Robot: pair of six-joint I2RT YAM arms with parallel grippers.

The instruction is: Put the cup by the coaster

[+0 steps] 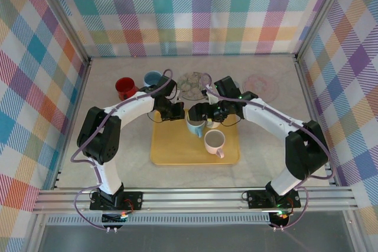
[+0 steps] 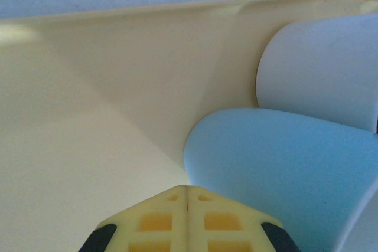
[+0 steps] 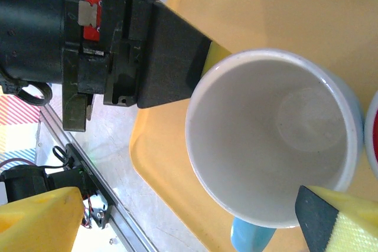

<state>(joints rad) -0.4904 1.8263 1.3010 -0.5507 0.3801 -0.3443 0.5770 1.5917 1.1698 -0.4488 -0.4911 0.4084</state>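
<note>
1. The right claw point(image 3: 189, 198) is standing released, jaws spread wide. One yellow finger point(image 3: 38, 219) is hanging off one side of the blue cup point(image 3: 271, 146) and the other finger point(image 3: 339, 222) is sitting at the opposite rim. No pad is pressing on the cup wall.
2. The blue cup is sitting directly under the right claw, between its fingers, on the yellow tray point(image 3: 283, 10).
3. The cup is standing upright: its long axis is running vertically, with the mouth facing up at the right wrist camera and showing the white inside and bottom.
4. Its blue handle point(image 3: 251, 237) is pointing sideways, out from under the rim on the side close to the black-padded finger.
5. The left claw point(image 2: 188, 213) is sitting clenched, its two yellow fingertips pressed together with nothing between them. It is hanging low over the tray floor.
6. Seen from the left claw, the blue cup's outer wall is lying just beside the fingertips. A white cup point(image 2: 322, 75) is standing just past it, near the tray's far rim.
7. In the top view, both claws are meeting over the tray's far half, the left one just beside the cup.
8. The patterned coaster point(image 1: 194, 84) is lying on the table point(image 1: 266, 140) beyond both claws, off the tray and apart from the cup. The pink coaster point(image 1: 261, 85) is lying well out to the right claw's side.
</note>
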